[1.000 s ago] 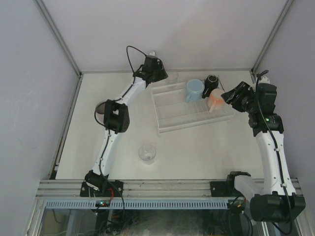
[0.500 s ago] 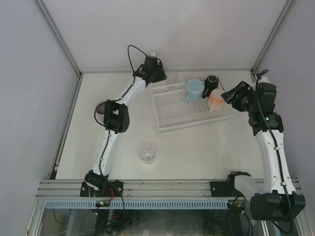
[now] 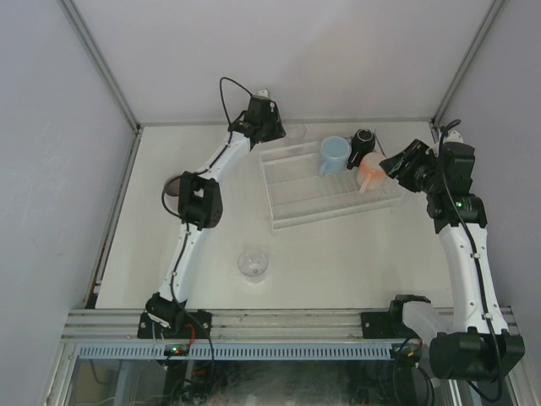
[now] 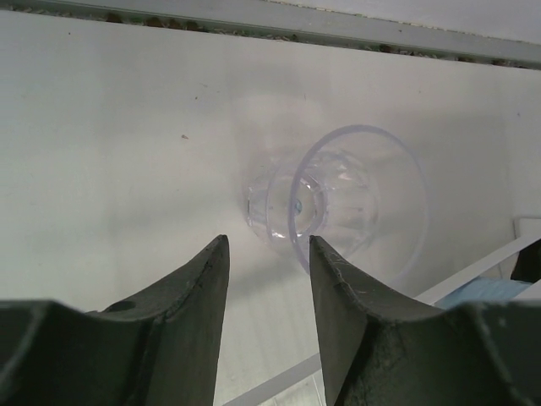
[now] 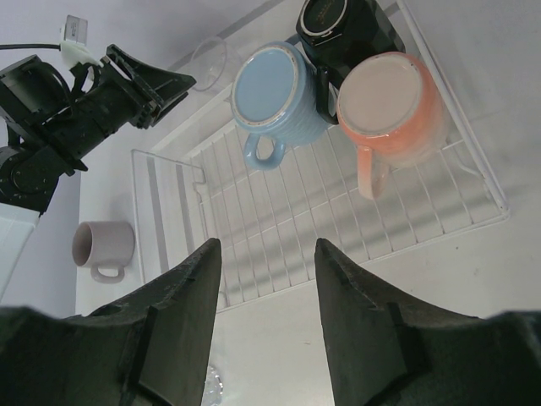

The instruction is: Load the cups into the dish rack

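Note:
The clear dish rack lies at the back right and shows in the right wrist view. In its far right end sit a light blue mug, a black mug and a peach mug. My left gripper is open and empty. A clear glass tumbler stands just beyond its fingertips, a little right, by the rack's far left corner. My right gripper is open and empty above the rack's near right edge. A second tumbler stands near the front. A mauve mug stands left, behind my left arm.
The back wall rail runs close behind the far tumbler. My left gripper is stretched to the back edge, and its elbow hangs over the mauve mug. Walls close in the table on both sides.

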### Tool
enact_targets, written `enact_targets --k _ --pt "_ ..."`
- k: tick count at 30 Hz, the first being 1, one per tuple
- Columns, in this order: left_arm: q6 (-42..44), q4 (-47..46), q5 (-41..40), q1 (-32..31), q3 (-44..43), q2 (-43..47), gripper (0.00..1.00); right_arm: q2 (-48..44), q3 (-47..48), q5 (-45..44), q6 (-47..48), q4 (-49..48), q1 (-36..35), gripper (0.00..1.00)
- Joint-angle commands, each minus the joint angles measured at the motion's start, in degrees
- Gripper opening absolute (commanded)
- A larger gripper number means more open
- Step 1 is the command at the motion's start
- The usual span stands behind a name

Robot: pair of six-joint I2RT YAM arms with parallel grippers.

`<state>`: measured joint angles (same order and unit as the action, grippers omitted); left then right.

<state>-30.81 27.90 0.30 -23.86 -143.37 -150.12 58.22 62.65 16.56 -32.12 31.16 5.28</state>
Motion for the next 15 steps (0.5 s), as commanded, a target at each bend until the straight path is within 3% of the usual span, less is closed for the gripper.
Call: enact_targets --k 1,8,15 --pt "2.7 2.6 -2.9 0.2 -3.3 0.3 0.47 -0.1 2.8 -0.6 0.7 -1.3 0.3 0.48" --pt "5.0 4.3 -5.6 0.2 -2.9 1.5 0.49 0.3 2.8 -0.2 0.6 -1.7 0.3 0.48" --pt "3.4 0.5 -1.7 0.1 -2.4 1.6 0.5 0.3 2.8 -0.3 0.6 -1.5 0.3 0.48"
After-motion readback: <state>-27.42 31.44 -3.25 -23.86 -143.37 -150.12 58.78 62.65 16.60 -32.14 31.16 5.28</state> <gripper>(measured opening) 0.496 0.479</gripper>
